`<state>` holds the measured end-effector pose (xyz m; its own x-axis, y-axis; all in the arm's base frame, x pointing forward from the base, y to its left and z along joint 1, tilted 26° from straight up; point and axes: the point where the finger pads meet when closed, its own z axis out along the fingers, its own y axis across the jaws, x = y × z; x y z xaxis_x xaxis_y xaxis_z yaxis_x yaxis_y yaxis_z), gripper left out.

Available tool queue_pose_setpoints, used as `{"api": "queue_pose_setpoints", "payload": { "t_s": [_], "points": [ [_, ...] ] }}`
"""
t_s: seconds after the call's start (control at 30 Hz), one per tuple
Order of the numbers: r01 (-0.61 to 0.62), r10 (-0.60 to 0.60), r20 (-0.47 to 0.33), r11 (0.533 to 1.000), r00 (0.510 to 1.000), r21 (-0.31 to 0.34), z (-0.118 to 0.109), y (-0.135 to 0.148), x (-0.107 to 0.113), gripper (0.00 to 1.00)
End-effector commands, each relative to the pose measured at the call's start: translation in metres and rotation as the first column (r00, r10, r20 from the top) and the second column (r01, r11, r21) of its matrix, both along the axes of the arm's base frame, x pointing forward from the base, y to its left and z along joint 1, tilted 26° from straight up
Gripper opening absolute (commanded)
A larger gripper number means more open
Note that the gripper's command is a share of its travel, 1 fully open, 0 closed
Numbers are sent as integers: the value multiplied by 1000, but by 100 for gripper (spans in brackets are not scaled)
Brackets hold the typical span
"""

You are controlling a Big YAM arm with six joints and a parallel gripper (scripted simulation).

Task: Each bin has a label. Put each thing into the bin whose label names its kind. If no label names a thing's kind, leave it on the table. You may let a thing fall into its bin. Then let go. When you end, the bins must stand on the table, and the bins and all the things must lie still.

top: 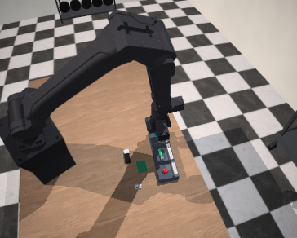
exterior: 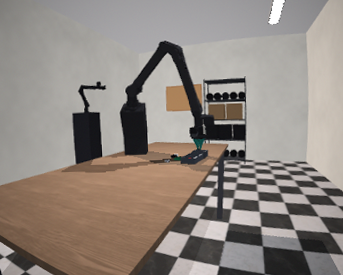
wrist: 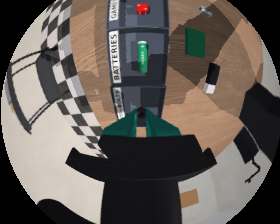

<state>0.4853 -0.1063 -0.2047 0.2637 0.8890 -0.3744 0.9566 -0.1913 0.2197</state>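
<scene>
On my wrist view I can read only one label in full: "BATTERIES", dark letters on the white side strip of the middle bin [wrist: 143, 56], where a green battery [wrist: 141, 55] lies. The label of the top bin is cut off at the edge, with "GAME" showing; that of the bottom bin is partly hidden by my gripper, and I can't read it.
</scene>
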Motion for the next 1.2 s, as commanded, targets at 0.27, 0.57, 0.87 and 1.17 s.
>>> {"api": "queue_pose_setpoints", "payload": {
  "t_s": [0.27, 0.57, 0.87, 1.17],
  "points": [
    [-2, 2, 7, 1000, 1000, -2, -21, -13, 9, 10],
    [-17, 17, 2, 1000, 1000, -2, -31, -9, 10, 10],
    [-8, 8, 9, 1000, 1000, -2, -23, -8, 10, 10],
    [-8, 8, 9, 1000, 1000, -2, -22, -8, 11, 29]
  ]
}}
